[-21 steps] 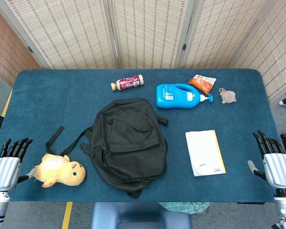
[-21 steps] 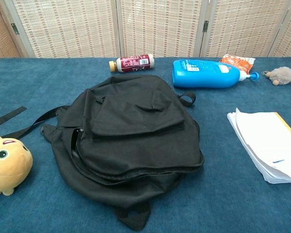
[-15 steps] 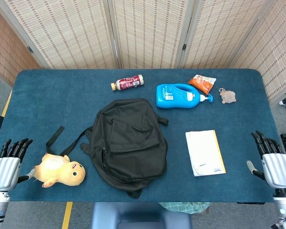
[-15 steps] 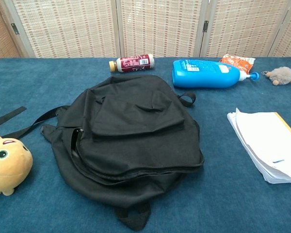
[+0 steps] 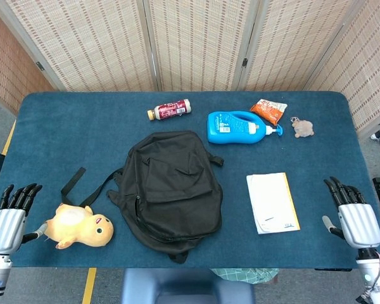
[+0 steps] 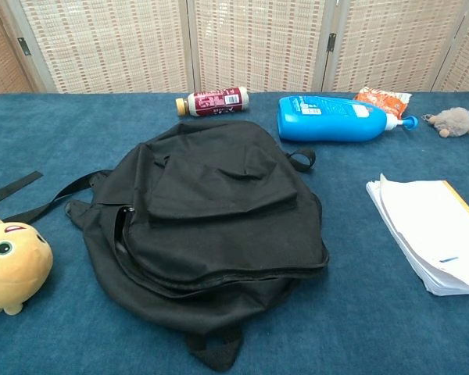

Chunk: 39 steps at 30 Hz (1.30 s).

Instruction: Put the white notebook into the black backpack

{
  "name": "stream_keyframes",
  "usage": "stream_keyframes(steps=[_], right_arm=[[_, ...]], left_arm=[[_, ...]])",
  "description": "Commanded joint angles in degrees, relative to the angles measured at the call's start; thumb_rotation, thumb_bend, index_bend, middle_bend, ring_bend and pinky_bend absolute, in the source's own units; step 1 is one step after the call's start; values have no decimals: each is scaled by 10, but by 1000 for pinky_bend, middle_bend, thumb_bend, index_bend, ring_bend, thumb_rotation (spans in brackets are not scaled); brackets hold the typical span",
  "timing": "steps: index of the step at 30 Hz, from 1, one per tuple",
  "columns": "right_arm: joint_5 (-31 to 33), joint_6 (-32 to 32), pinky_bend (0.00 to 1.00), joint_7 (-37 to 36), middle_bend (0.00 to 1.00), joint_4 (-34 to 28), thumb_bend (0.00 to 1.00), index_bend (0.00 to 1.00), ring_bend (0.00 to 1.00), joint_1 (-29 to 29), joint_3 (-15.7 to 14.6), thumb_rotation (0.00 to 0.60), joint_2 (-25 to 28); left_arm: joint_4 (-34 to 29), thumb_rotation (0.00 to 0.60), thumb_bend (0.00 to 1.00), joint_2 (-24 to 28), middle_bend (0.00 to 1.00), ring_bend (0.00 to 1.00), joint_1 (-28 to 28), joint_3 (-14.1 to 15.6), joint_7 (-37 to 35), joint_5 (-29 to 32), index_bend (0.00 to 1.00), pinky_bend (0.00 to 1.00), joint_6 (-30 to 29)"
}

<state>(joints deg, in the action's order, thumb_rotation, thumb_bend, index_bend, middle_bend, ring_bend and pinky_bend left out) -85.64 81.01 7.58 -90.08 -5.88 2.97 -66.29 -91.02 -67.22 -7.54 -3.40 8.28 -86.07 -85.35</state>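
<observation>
White notebook point(image 5: 272, 202) was seen flat on the blue table point(image 5: 82, 126), just right of the black backpack point(image 5: 171, 190), not touching it. Right hand point(image 5: 349, 214) was held empty near the notebook, fingers spread. Left hand point(image 5: 9, 215) was empty beside the yellow plush point(image 5: 76, 226), fingers extended.

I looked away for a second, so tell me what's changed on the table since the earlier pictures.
Only the right hand moved: it has shifted left, toward the white notebook, fingers spread, holding nothing. The left hand stayed by the yellow plush toy. The notebook, the black backpack and the things at the back lie as before.
</observation>
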Motion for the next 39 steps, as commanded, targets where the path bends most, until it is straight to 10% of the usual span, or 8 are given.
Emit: stream_keyframes(steps=[1, 39], right_arm=[[13, -23, 152, 15, 75, 9, 341, 37, 153, -10, -2, 600, -7], [81, -223, 11, 8, 0, 230, 237, 0, 1, -119, -3, 600, -163]], left_arm=[[1, 600, 220, 0, 167, 174, 0, 1, -1, -1, 163, 56, 1], [10, 600, 217, -11, 167, 174, -4, 1, -5, 4, 158, 55, 9]])
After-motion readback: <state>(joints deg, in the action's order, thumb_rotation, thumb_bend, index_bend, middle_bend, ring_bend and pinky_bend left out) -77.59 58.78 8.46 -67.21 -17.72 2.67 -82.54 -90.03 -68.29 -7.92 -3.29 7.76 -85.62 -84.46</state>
